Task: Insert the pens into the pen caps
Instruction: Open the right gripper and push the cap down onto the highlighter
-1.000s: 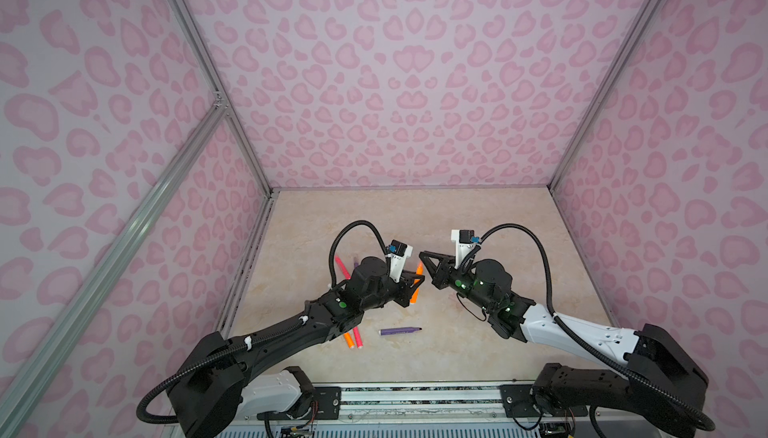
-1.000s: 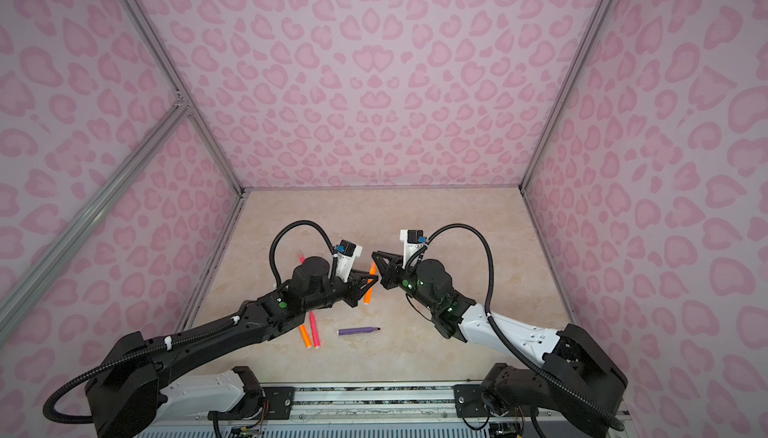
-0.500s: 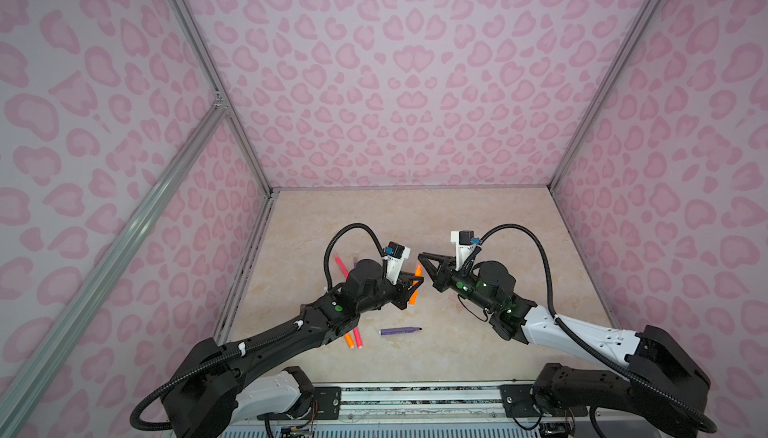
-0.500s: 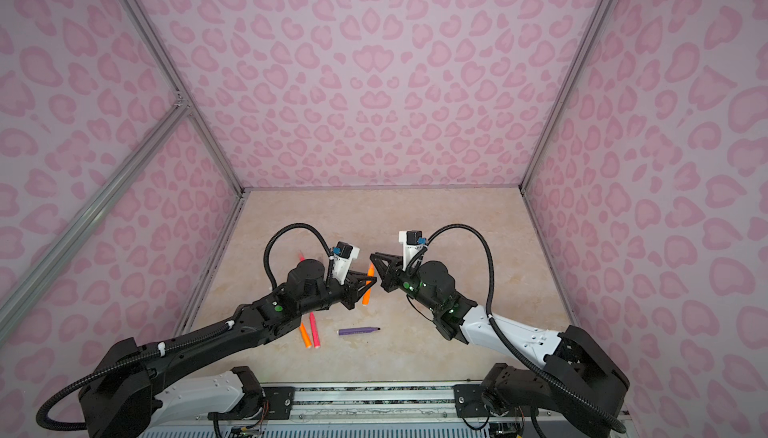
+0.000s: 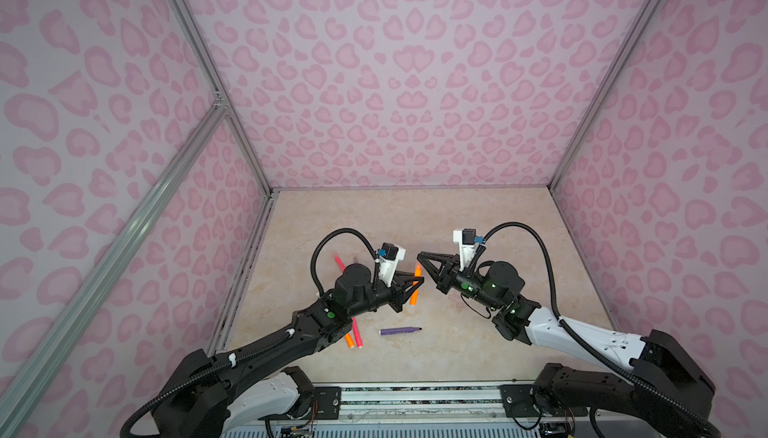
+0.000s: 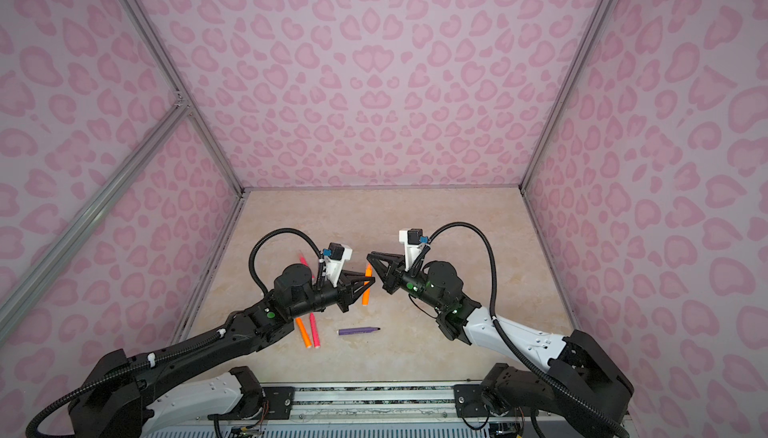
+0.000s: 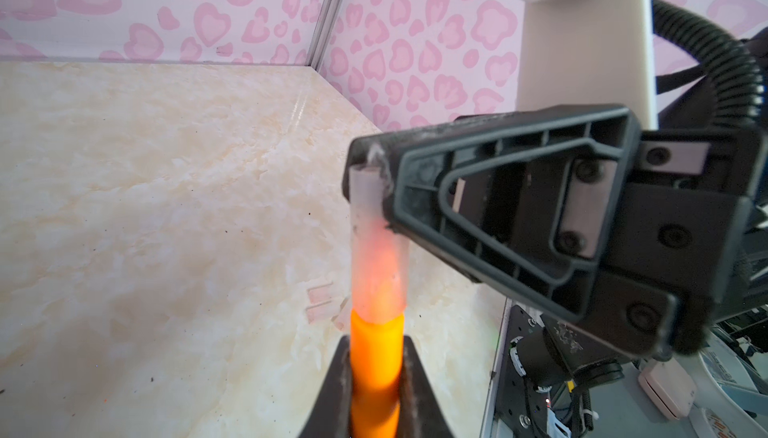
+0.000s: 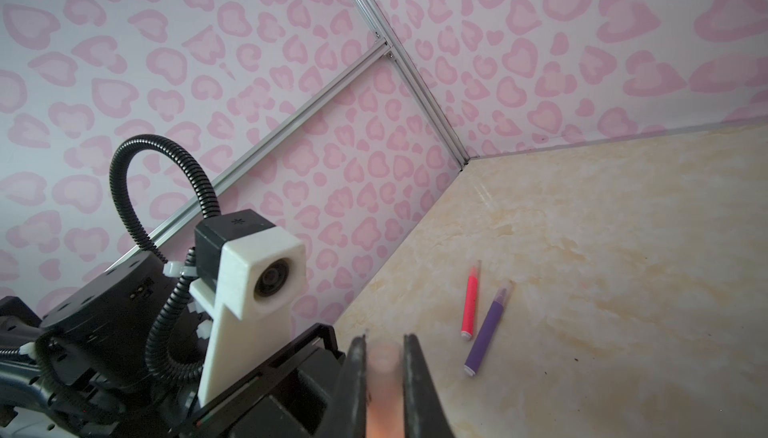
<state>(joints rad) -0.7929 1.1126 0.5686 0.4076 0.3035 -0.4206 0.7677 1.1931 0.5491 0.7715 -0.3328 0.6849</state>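
Orange pen (image 7: 376, 357), clamped in the left hand (image 5: 420, 281), has its tip blurred inside the clear cap (image 7: 376, 257) the right hand (image 5: 420, 255) pinches; spare caps (image 7: 321, 294) barely show on the table (image 7: 124, 166).

In the left wrist view the orange pen (image 7: 376, 344), clamped in the left hand (image 7: 376, 377), runs out past the frame edge, so most of its barrel is unseen. The clear cap (image 7: 374, 249) over its tip is a soft blur, one side covered by a finger of the right hand (image 7: 368, 161). The right wrist view gives that cap only as a smeared pinkish shape between the fingers (image 8: 355, 382), cut off by the edge. In both top views it is too small to make out. At lower centre of a top view, a pink pen (image 5: 357, 334) and a second orange pen (image 5: 349, 341) lose their upper lengths under the left arm (image 5: 291, 340). Loose caps (image 7: 322, 303) on the worktop (image 7: 166, 166) are faint, and their number cannot be told.
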